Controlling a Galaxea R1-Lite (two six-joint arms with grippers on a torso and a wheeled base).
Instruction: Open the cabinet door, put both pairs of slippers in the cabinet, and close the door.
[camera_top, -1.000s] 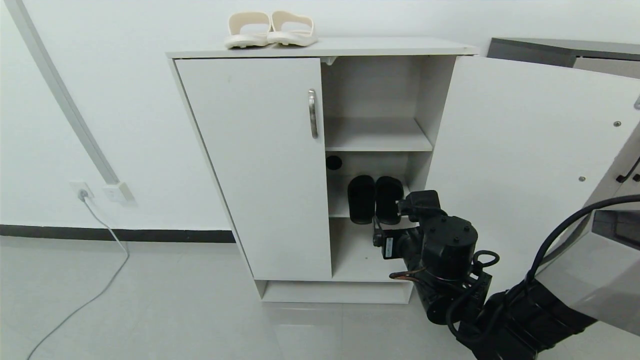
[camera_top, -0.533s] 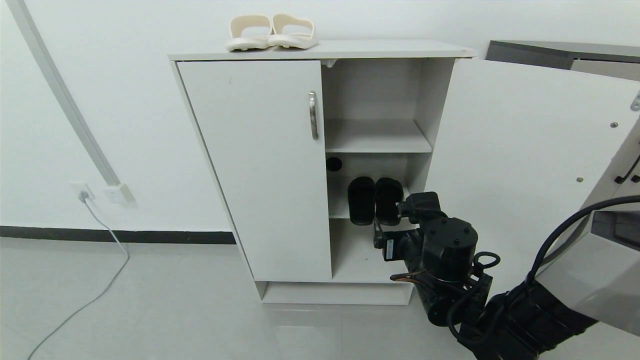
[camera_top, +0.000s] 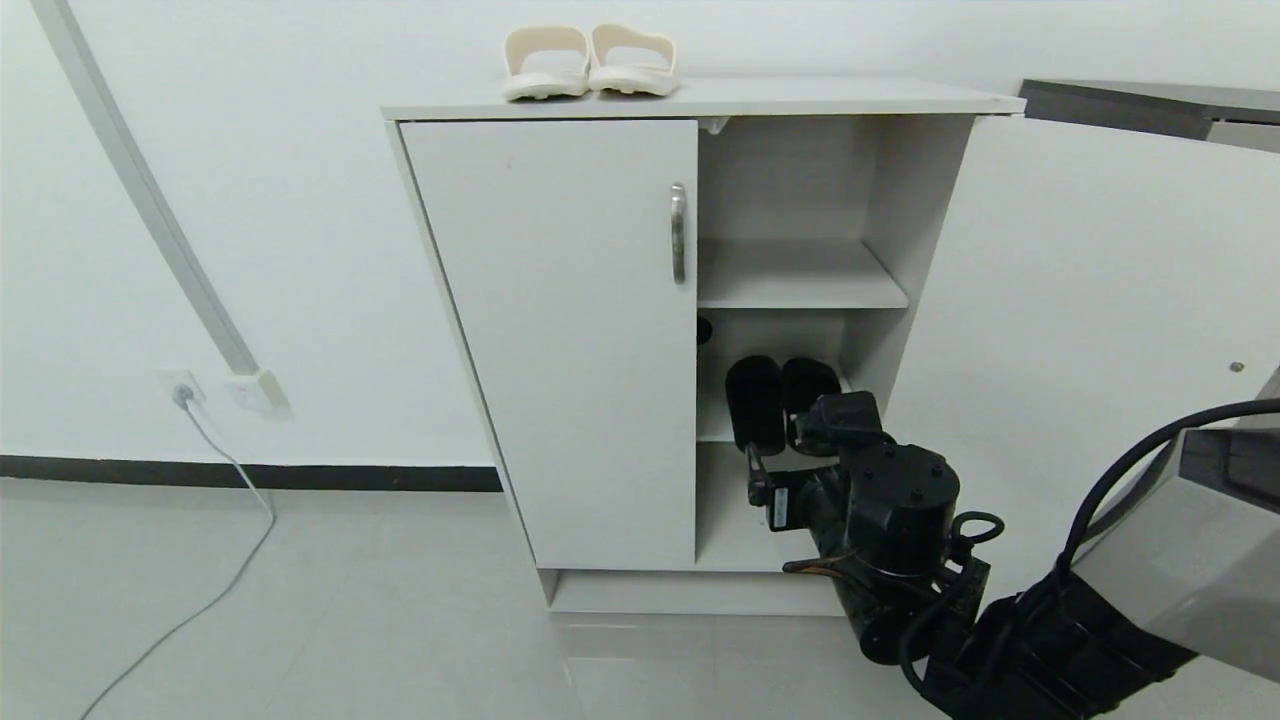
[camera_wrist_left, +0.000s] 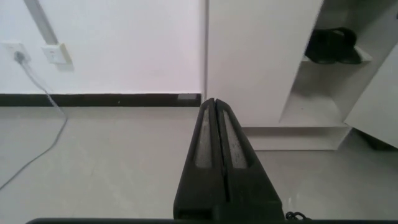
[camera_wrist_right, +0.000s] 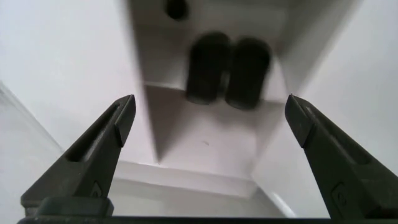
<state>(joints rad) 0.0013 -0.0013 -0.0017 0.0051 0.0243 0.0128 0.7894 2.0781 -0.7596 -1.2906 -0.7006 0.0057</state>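
Head view, from the left: a wall socket (camera_top: 180, 388) with a grey cable (camera_top: 232, 560) trailing over the floor (camera_top: 300, 620). Next comes the white cabinet (camera_top: 700, 96), its left door (camera_top: 560, 330) closed, with a metal handle (camera_top: 679, 232) at its inner edge. The beige slippers (camera_top: 590, 62) lie side by side on the cabinet top, above the closed door. The black slippers (camera_top: 758, 402) lie side by side on the middle shelf (camera_top: 712, 425) of the open right half, under a bare upper shelf (camera_top: 800, 285). The right-hand slipper of this pair is partly hidden by the right arm. The right door (camera_top: 1080, 300) stands swung wide and is cut off by the picture's edge.

Left wrist view: the left tool (camera_wrist_left: 214, 103) is clenched, fingers (camera_wrist_left: 204, 134) pressed flat together with nothing between them. It hangs over the floor and faces the cabinet's base.

Right wrist view: the right tool (camera_wrist_right: 209, 102) is released, its two fingers (camera_wrist_right: 106, 143) spread wide and empty. The black pair lies between them farther off, blurred. A dark round hole (camera_wrist_right: 176, 8) marks the back panel.
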